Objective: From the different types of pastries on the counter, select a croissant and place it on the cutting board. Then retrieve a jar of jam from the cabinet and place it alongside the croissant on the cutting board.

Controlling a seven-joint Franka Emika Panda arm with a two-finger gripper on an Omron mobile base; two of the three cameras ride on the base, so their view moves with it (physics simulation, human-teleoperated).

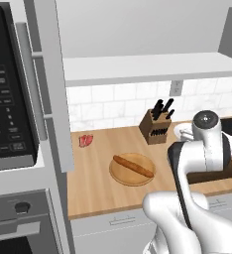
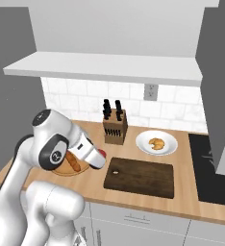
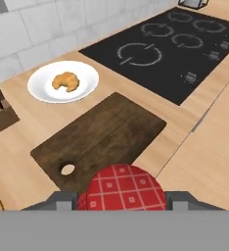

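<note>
Oddly, the croissant (image 3: 65,82) sits on a white plate (image 3: 40,91) at the far side of the desk (image 3: 204,162), not on the cutting board (image 3: 106,135), yet the tool (image 3: 121,200) is narrowly closed on the jar of jam (image 3: 121,188); next, I judge, lower it onto the near board

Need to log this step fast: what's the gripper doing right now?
Gripper: closed on the jam jar, just off the left end of the cutting board.

Tool (image 3: 121,202) clamped, arm low
</note>
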